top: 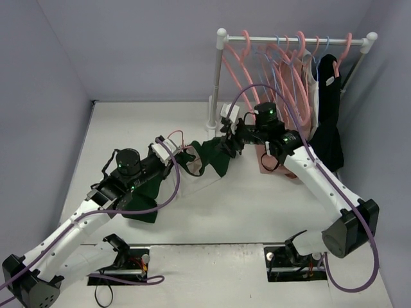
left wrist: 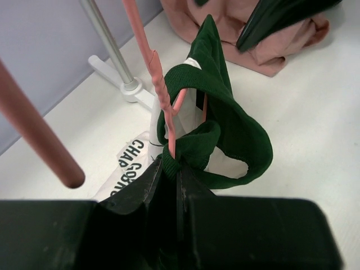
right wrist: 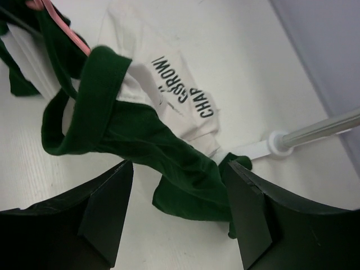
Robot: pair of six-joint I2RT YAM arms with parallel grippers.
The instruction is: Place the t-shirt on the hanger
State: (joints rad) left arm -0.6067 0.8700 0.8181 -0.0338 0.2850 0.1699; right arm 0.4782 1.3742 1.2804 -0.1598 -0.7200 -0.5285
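The t-shirt [top: 215,157] hangs bunched between the two arms, and its cream body with black print [right wrist: 180,90] rests on the table. My left gripper [left wrist: 171,169] is shut on the pink hanger [left wrist: 157,84] where the dark green neck trim [left wrist: 225,118] wraps round the wire. In the top view this left gripper [top: 168,151] sits left of centre with the hanger [top: 175,136] rising from it. My right gripper [right wrist: 180,208] is open, and a dark green sleeve [right wrist: 185,180] lies loose between its fingers [right wrist: 109,208]. It hovers at the shirt's right end [top: 226,146].
A white clothes rack [top: 221,70] stands at the back right, its foot [left wrist: 121,73] close behind the shirt. Several pink and light-blue hangers [top: 289,51] and a black garment [top: 329,128] hang on its rail. A salmon-pink garment [left wrist: 253,39] hangs from it too, down to the table.
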